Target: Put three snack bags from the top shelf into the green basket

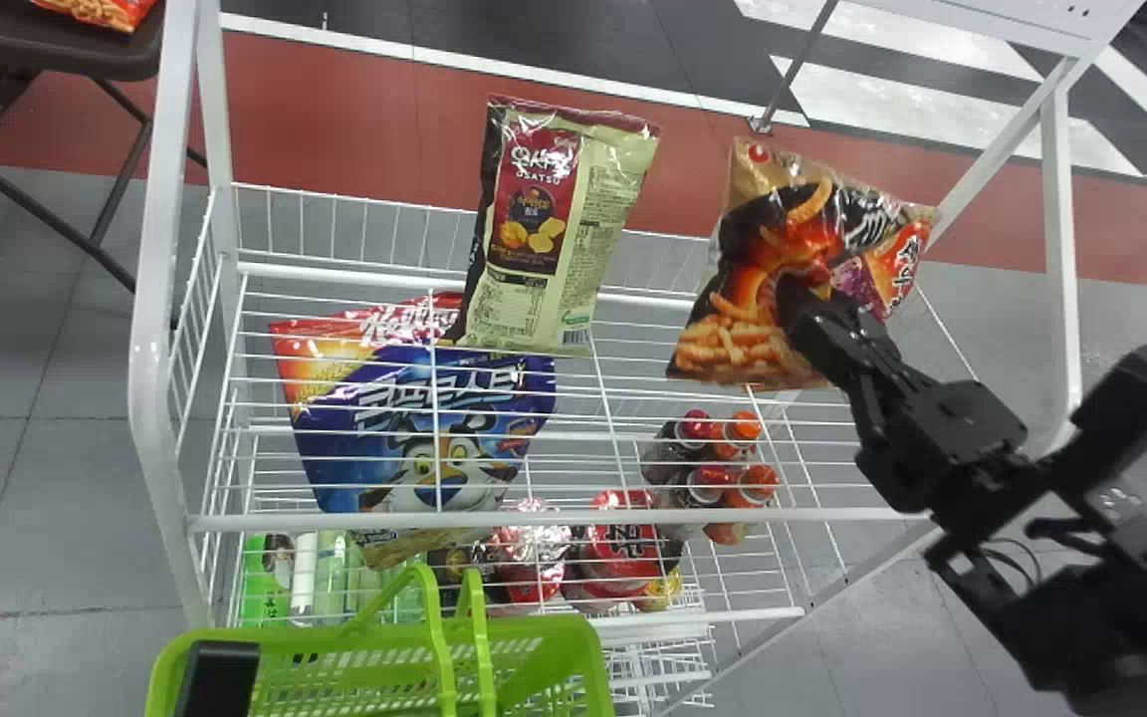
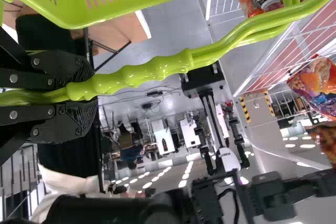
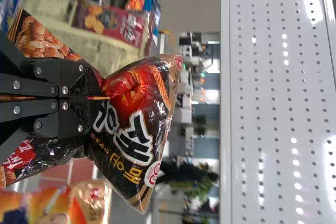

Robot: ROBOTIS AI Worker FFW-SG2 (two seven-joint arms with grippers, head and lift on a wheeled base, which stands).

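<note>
right gripper (image 1: pixel 802 289) – clamped on the shrimp snack bag (image 1: pixel 748 334), film creased about the fingers; bag tilted, at the right side of the top shelf (image 1: pixel 354 280). whether its lower edge touches the wires, cannot tell. left gripper (image 1: pixel 218 679): in the left wrist view, closed round the handles (image 2: pixel 157 70) of the green basket (image 1: pixel 315 635), which sits low in front of the rack. maroon-and-cream bag (image 1: pixel 539 229) leans upright on the top shelf, apart from the held one. below the wires – blue cereal bag (image 1: pixel 434 428), red-capped bottles (image 1: pixel 703 478).
</note>
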